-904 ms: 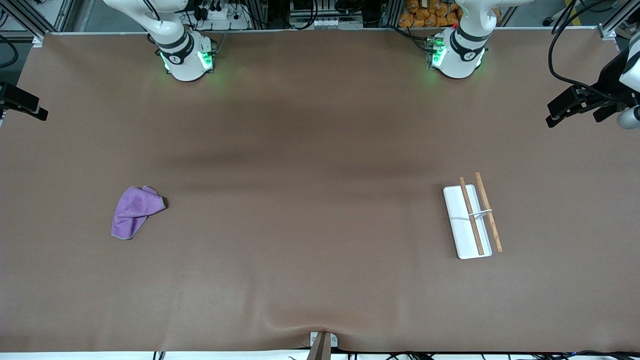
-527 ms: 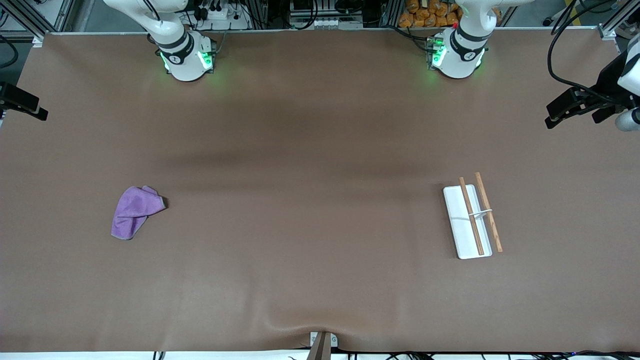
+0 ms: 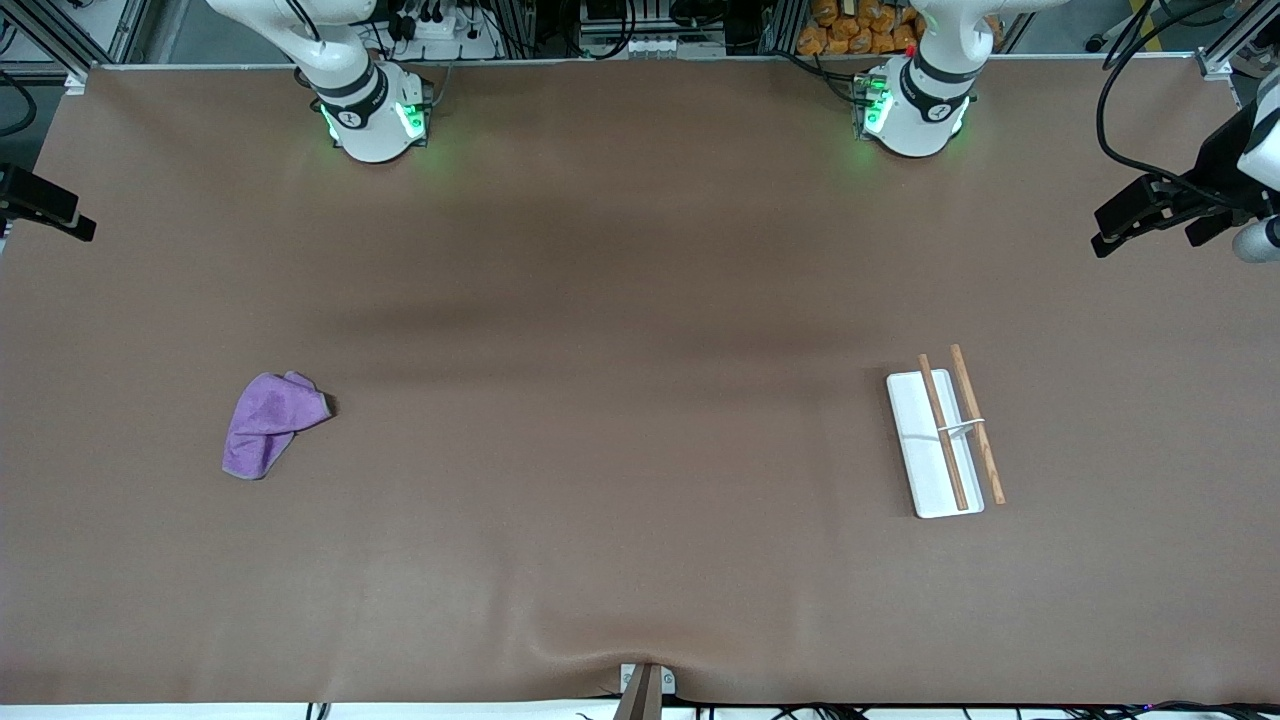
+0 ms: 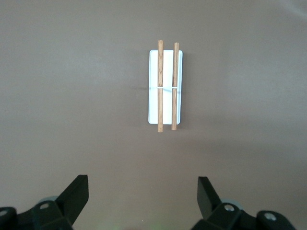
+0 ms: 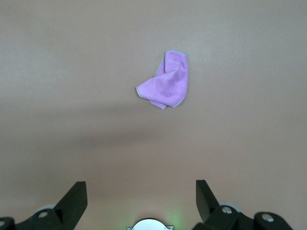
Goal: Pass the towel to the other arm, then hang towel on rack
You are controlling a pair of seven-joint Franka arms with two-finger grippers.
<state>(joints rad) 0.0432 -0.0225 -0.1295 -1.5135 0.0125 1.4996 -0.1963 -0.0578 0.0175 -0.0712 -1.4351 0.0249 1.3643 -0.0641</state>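
Only the fingertips of each claw show, cut off at the wrist views' edges. The left gripper (image 4: 143,194) hangs spread wide and empty high over the table (image 3: 620,400), the rack (image 4: 165,86) below it; the right gripper (image 5: 141,199), equally wide and empty, hangs above the towel (image 5: 165,81). The soft, crumpled purple towel (image 3: 268,420) lies toward the right arm's end. The rack (image 3: 942,440), a flat white plate with two thin wooden rods, sits toward the left arm's end.

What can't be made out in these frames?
- Front view: both grippers and upper arms, cut off by the top and side edges.
- towel: crumpled, so its folded-under side is hidden in the front and right wrist views.
- rack: how high its rods sit above the base, since both views look from above.
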